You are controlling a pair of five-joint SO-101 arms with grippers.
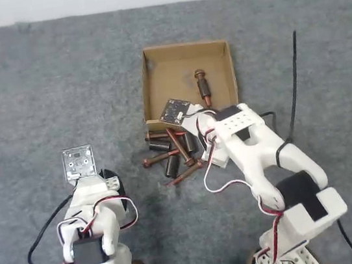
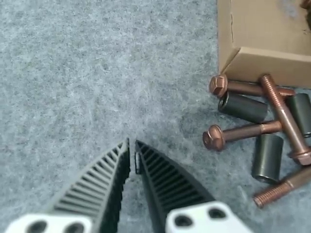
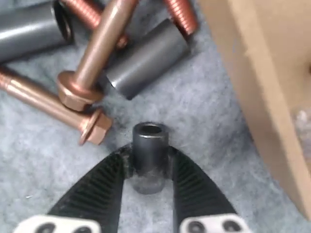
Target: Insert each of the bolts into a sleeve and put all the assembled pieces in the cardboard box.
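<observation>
Far left, I find bare grey mat (image 1: 20, 95). The left arm (image 1: 99, 212) stands at the near left. The left claw (image 2: 132, 145) hangs over the mat with its jaws drawn narrow, tips almost touching, nothing between them. It is well apart from the parts, which lie to its right.

At centre, a loose heap of copper bolts (image 1: 163, 157) and dark sleeves (image 1: 171, 165) lies on the mat, just near of the box's near wall. In the left wrist view I count four bolts lying flat, some crossed over one another, with three sleeves on their sides among them. One bolt head lies just beside the box's near-left corner; I cannot tell whether they touch.

The right claw (image 3: 149, 158) is at the right edge of the heap, just near of the box. It is closing on one sleeve (image 3: 149, 141) between its fingers (image 3: 104, 189). This sleeve stands upright in the right wrist view, its open bore toward the camera. I cannot tell whether its lower end rests on the mat. A bolt head lies just beside it.

The box (image 1: 182, 47) sits open at far centre. Inside it, toward the right wall, lies one bolt-and-sleeve piece (image 1: 204, 87).

The right arm (image 1: 264, 152) runs back to the near right. A black cable (image 1: 295, 82) trails over the mat right of the box.
</observation>
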